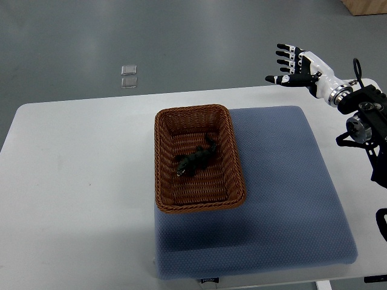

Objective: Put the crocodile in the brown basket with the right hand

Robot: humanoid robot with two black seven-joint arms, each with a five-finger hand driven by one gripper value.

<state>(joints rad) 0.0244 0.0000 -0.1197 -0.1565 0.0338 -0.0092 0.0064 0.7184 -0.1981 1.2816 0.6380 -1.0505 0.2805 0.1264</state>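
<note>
Fingers (pixel 285 57) of our right hand (pixel 296 66) are spread and hold nothing, raised off the far right corner of the white tabletop (pixel 72 181). We count one dark green toy crocodile (pixel 195 161), lying inside one brown woven wicker basket (pixel 162 175), which overlaps one blue padded mat (pixel 290 199).

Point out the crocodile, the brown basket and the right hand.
crocodile (pixel 196 161), top view, middle of its body.
brown basket (pixel 199 205), top view, near rim.
right hand (pixel 300 67), top view, palm, fingers spread.
</note>
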